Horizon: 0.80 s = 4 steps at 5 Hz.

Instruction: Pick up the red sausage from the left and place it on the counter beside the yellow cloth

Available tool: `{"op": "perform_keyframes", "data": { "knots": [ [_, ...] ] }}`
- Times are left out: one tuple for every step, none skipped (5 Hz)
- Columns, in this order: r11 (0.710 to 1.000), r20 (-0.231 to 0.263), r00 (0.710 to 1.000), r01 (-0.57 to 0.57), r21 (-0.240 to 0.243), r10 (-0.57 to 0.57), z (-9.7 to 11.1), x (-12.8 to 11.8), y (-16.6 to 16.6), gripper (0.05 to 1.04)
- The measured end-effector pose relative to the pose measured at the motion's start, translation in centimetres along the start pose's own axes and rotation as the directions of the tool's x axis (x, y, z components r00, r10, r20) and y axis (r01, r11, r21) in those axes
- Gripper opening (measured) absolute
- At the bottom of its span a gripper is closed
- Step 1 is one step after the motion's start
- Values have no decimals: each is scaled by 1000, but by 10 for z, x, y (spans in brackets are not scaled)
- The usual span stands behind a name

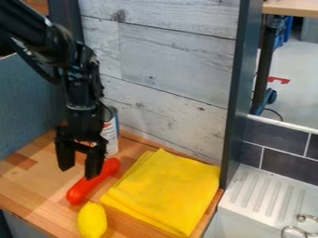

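Observation:
The black gripper hangs at the left over the wooden counter, its two fingers spread apart with nothing between them. Just beneath and beside its right finger lies an orange-red, sausage-shaped object, slanting across the counter. A yellow lemon-like object rests near the front edge, below the red one. To the right is a folded yellow cloth. Behind the gripper stands a can with a white and blue label, partly hidden by the arm.
A wall of pale wooden planks rises behind the counter. A dark upright post separates it from a white ridged sink drainboard at the right. A blue-grey panel borders the left side.

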State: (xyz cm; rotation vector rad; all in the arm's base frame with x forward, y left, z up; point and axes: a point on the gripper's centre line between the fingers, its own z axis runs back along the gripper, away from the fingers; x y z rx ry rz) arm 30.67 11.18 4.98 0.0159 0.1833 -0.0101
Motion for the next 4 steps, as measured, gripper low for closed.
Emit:
{"op": "perform_keyframes", "data": {
  "knots": [
    [1000,73,997,-2,21,1,35,-18,4,1001],
    [999,136,990,25,47,-31,67,-48,6,1001],
    [999,118,992,49,21,-51,68,-87,-4,1001],
    [997,145,986,80,-2,-79,75,-112,-19,1001]
  ]
}}
